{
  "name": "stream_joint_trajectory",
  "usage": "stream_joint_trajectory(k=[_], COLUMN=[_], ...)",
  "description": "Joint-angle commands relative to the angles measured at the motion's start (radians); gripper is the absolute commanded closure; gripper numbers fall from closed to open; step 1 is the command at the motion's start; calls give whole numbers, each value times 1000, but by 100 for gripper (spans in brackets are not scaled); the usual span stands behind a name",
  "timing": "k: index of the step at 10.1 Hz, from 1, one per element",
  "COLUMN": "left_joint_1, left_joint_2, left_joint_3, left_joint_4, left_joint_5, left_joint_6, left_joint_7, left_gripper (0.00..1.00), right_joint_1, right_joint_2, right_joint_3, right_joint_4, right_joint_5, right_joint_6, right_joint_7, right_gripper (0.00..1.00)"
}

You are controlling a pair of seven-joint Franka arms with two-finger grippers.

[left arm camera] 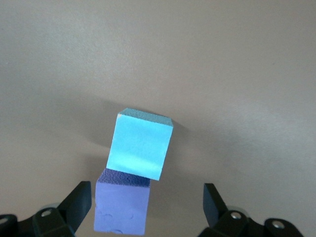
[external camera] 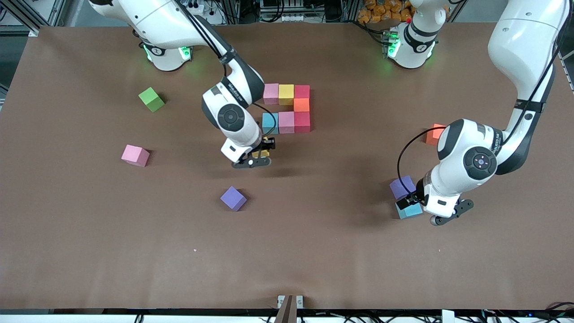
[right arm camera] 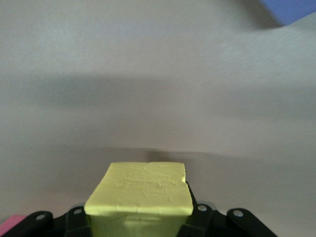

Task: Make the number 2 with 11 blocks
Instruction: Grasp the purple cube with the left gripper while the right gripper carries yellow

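Seven blocks form part of the number 2 [external camera: 287,107]: pink [external camera: 271,93], yellow [external camera: 286,94] and red [external camera: 302,91] in a row, orange [external camera: 301,104] under the red one, then light blue [external camera: 269,122], pink [external camera: 286,122] and red [external camera: 302,121]. My right gripper [external camera: 259,157] [right arm camera: 140,219] hangs just in front of the light blue one, shut on a yellow block [external camera: 264,153] [right arm camera: 140,197]. My left gripper [external camera: 410,204] [left arm camera: 147,210] is open over a purple block [external camera: 402,186] [left arm camera: 121,207] and a light blue block [external camera: 409,210] [left arm camera: 140,143] that touch.
Loose on the table lie a pink block [external camera: 135,155], a second purple block [external camera: 233,198] and a green cube [external camera: 151,99] toward the right arm's end. An orange-red block [external camera: 434,133] shows partly past the left arm.
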Motion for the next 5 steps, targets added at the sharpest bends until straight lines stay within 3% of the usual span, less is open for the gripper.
stream_joint_trajectory(k=[1,5], left_joint_1=[-11,-4], left_joint_2=[40,35], left_joint_3=[-3,1], left_joint_4=[20,10], left_joint_5=[22,26], left_joint_6=[-24,-137], left_joint_7=[21,53], left_gripper=[0,0], right_joint_1=[42,55], right_joint_2=[44,64], right_joint_3=[-5,-5], right_joint_4=[56,53], right_joint_5=[12,3], right_joint_6=[-3,7], right_joint_7=[52,57], right_gripper=[71,71])
